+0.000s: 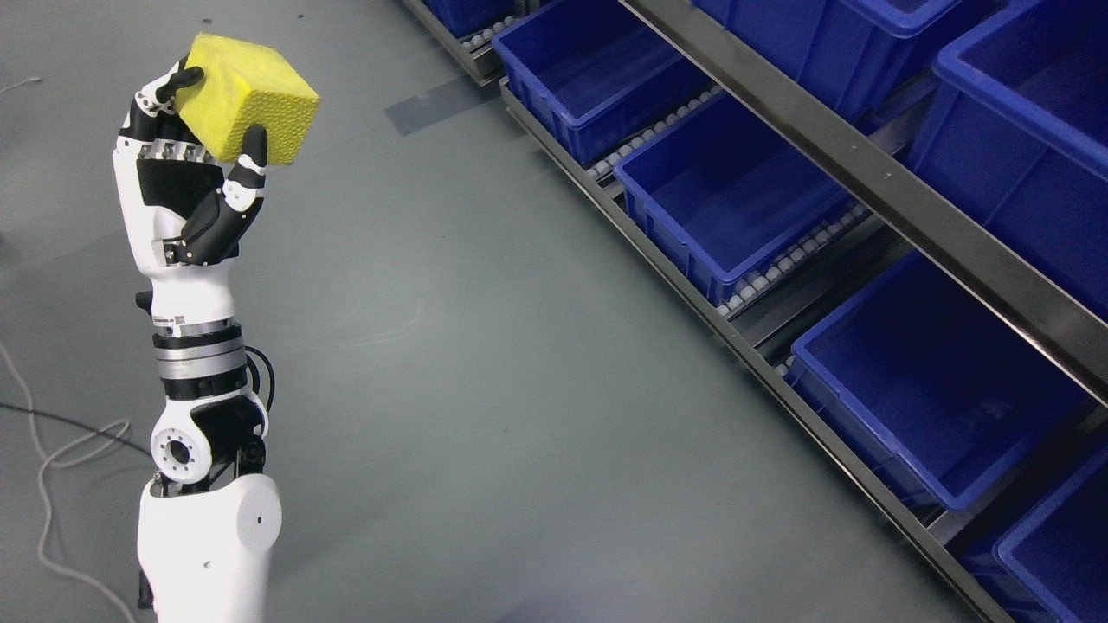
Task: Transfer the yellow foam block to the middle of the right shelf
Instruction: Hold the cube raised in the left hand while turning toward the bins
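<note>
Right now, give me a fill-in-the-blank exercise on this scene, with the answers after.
1. The left hand grips a foam block coloured ____.
2. The bins on the shelf are coloured ____.
3. The block is held over the bare ____, away from the shelf.
4. A pale ____ lies looped beside the arm.

Answers: yellow; blue; floor; cable

Left robot hand (186,177) grips yellow foam block (247,97), well apart from blue bins (727,195).

Foam block (247,95): bright yellow, one face showing a fine pitted texture. Left hand (186,186): white shell with black finger segments and black palm panel. Wrist ring (197,356): silver and black. Bins (731,195): uniform deep blue. Shelf frame (874,186): grey metal. Floor (485,389): plain grey-green.
</note>
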`<state>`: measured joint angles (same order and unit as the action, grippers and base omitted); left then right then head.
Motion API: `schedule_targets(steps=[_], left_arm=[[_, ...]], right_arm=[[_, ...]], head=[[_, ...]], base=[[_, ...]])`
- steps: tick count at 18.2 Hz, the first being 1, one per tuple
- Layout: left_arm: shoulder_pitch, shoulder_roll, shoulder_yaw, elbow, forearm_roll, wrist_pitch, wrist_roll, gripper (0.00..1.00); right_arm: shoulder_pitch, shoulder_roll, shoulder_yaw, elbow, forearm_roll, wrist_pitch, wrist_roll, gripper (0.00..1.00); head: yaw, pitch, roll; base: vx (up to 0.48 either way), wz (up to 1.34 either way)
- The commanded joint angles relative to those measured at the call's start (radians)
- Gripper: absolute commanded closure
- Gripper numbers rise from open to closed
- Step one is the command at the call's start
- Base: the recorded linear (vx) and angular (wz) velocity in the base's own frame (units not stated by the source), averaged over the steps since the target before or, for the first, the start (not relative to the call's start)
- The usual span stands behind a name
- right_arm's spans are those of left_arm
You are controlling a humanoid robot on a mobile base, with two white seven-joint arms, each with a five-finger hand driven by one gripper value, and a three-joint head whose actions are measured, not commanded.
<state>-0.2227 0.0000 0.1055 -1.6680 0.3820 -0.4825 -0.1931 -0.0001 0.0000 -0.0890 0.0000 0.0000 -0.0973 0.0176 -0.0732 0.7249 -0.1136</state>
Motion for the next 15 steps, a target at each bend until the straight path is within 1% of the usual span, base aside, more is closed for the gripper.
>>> schedule_targets(steps=[1, 10, 15], left_arm=[[0.0, 0.017, -0.016, 0.002, 0.0, -0.001, 0.0, 0.7], [0.002, 0.017, -0.095, -0.004, 0.0, -0.014, -0.008, 0.7], [-0.046, 0.017, -0.298, -0.021, -0.002, -0.027, -0.028, 0.7]], right_arm=[[-0.003, -0.017, 0.0, -0.017, 0.0, 0.001, 0.001, 0.0], [-0.001, -0.017, 0.0, -0.017, 0.0, 0.001, 0.001, 0.0], [-0.001, -0.017, 0.0, -0.017, 0.0, 0.001, 0.001, 0.0]], head=[[0.0, 0.0, 0.0], [0.0, 0.0, 0.0], [0.0, 0.0, 0.0]], base=[[0.42, -0.45], [0.356, -0.48], [0.272, -0.34]])
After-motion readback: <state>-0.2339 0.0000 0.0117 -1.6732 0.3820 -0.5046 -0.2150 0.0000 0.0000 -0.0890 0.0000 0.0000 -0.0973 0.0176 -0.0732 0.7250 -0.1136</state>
